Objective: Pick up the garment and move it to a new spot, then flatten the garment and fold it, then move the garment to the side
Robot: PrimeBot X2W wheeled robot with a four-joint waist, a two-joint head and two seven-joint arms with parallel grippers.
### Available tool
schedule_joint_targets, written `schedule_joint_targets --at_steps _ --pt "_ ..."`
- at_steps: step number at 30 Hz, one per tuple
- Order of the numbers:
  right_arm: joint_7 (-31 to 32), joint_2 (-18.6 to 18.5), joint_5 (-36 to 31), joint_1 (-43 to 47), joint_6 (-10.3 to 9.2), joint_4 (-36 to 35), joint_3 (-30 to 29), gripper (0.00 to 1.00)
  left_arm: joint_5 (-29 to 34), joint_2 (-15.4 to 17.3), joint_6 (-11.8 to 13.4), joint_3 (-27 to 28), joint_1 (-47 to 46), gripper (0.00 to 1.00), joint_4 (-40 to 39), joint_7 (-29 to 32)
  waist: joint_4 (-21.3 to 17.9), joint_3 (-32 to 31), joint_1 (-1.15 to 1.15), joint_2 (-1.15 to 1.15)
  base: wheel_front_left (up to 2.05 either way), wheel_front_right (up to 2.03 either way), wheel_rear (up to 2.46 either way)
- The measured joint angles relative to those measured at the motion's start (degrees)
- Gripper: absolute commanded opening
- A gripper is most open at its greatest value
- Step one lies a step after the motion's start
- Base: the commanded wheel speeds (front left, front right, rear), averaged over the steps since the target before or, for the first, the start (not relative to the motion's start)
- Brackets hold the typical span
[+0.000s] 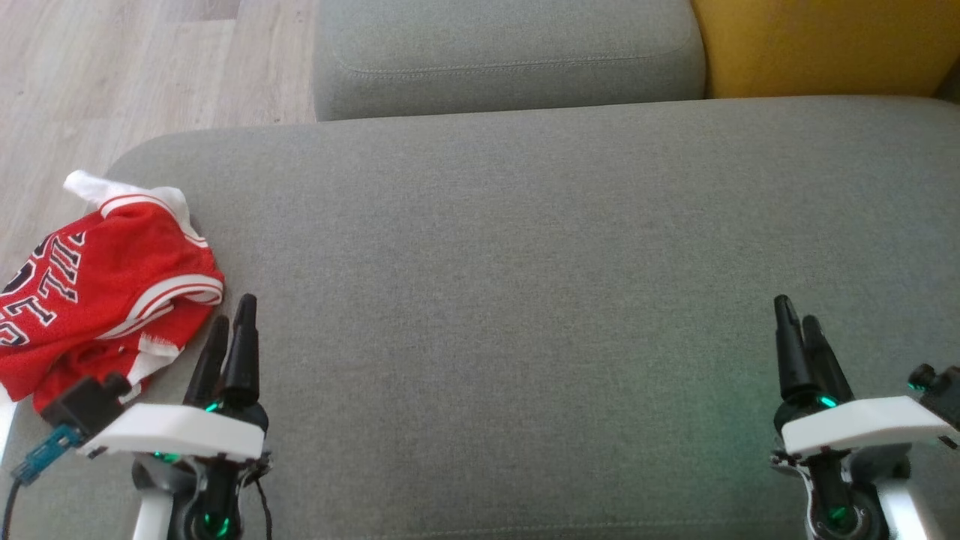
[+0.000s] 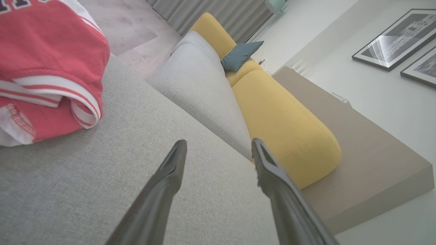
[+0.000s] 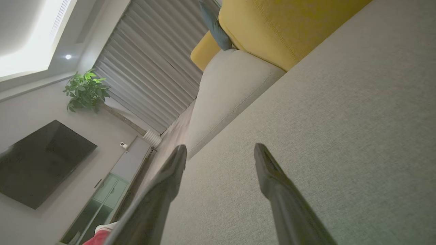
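Note:
A crumpled red garment [image 1: 97,292] with white trim and dark lettering lies at the left end of the grey sofa cushion [image 1: 525,300], partly over its edge. The left wrist view has the garment [image 2: 44,68] at its upper left. My left gripper [image 1: 232,322] stands open just right of the garment, holding nothing; its fingers [image 2: 170,173] hover over bare cushion. My right gripper [image 1: 795,315] is open far to the right above the cushion, nothing between its fingers [image 3: 269,173]. A small piece of the garment [image 3: 102,234] peeks in at the bottom of the right wrist view.
A second grey cushion [image 1: 510,52] and a yellow cushion [image 1: 825,45] sit behind the seat. Wooden floor [image 1: 112,75] lies to the left beyond the cushion's edge. A teal pillow [image 2: 240,54] rests on the yellow sofa part.

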Motion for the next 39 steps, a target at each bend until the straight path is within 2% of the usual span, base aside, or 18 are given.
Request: schedule_joint_targets --at_steps 10,39 --pt "-0.56 0.0 -7.94 0.02 0.0 -0.52 1.31 1.0 8.62 0.57 0.52 -1.47 0.01 1.0 -0.1 -1.88 -0.14 -0.31 0.0 0.0 0.0 0.0 0.0" --pt "-3.01 0.57 -28.31 0.26 0.0 -1.11 1.6 1.0 28.7 2.18 2.1 -3.96 -0.01 1.0 2.8 -6.55 -0.35 -1.06 0.0 0.0 0.0 0.0 0.0"
